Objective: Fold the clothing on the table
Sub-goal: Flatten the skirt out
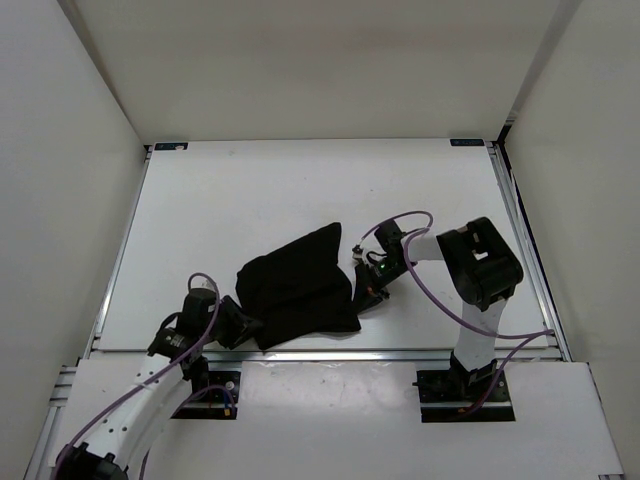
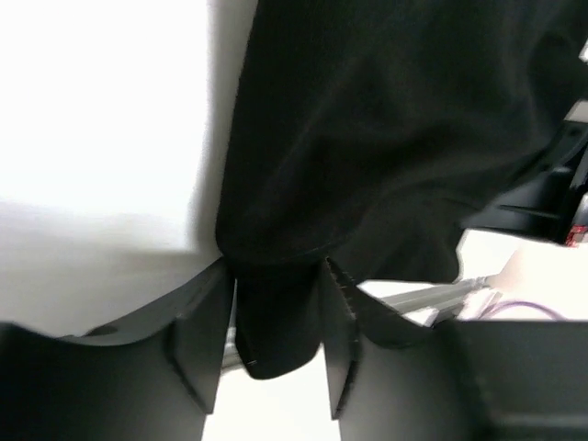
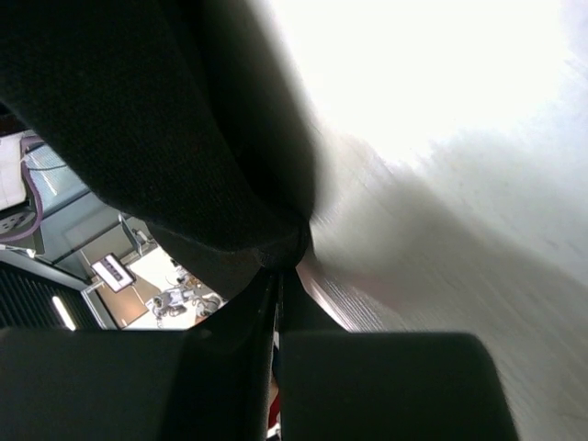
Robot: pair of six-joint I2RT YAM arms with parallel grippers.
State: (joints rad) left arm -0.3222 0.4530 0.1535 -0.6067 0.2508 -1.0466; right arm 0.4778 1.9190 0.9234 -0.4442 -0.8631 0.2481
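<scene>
Black soft fabric garment (image 1: pixel 298 288): lies on the flat white rectangular table (image 1: pixel 300 180), close to the near edge and about midway along it. Runs long axis on a diagonal, from a broad end at the near left to a narrower tip pointing toward the far right corner. Sits bunched and partly doubled over rather than spread flat, with the near border just short of the silver metal rail (image 1: pixel 420 352) along the table's near edge.

Left hand (image 1: pixel 248 324): reaches the garment's near-left end. Shows, in the wrist view, fingers (image 2: pixel 204 340) standing apart on either side of a drooping fold, with the cloth filling the gap between them.

Right hand (image 1: pixel 360 293): meets the garment's right border, closed, with a hem of the cloth pinched at the fingertips and lifted off the table there.

Room to move: broad bare white surface from the garment's tip to the far edge and both far corners, each with a small black mark (image 1: pixel 170 146). More bare surface toward the left and right edges. Little margin on the near side.
</scene>
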